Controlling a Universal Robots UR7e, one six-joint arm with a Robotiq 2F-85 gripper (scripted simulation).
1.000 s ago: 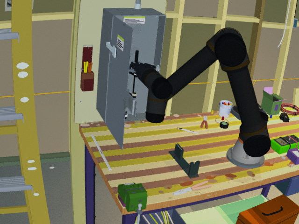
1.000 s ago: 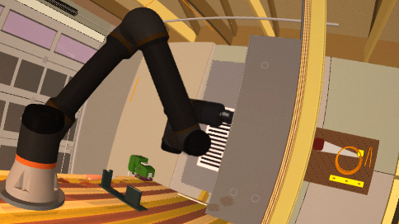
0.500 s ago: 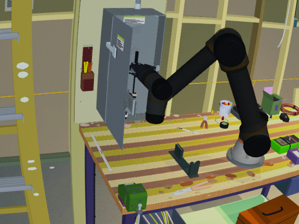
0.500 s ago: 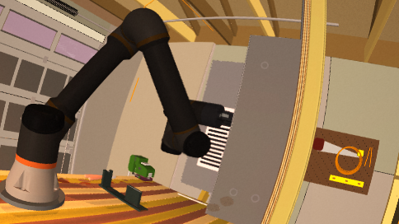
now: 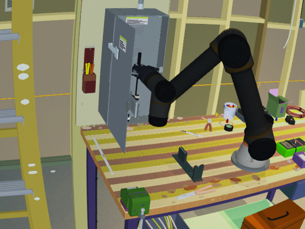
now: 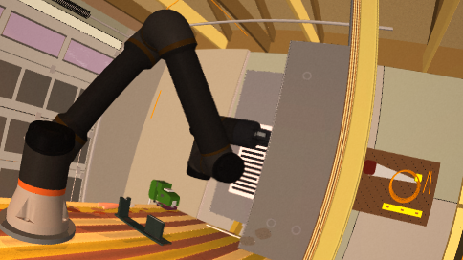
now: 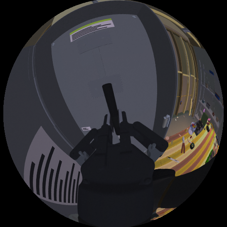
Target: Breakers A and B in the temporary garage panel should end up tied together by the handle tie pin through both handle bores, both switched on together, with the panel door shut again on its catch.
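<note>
The breakers inside the grey panel [image 5: 145, 69] are hidden behind my gripper and the open door [image 5: 118, 83], so I cannot make out their handles. I hold the dark handle tie pin [image 7: 111, 107] in my closed gripper [image 7: 114, 127]; it stands upright, pointing up in front of the panel's back wall. In the side camera the pin [image 5: 139, 59] shows as a black vertical rod just inside the panel opening, with my wrist reaching in from the right. The door swings out to the left, its catch tab [image 5: 113, 50] on the outer face.
Behind the panel is a pale backboard with a red tool holder [image 5: 89, 74] on its left. On the striped bench lie a dark pin cradle [image 5: 189, 164], pliers [image 5: 209, 124], a tape roll [image 5: 228, 127], a cup [image 5: 229, 111] and a green vise [image 5: 135, 201]. A yellow ladder [image 5: 24, 113] stands at far left.
</note>
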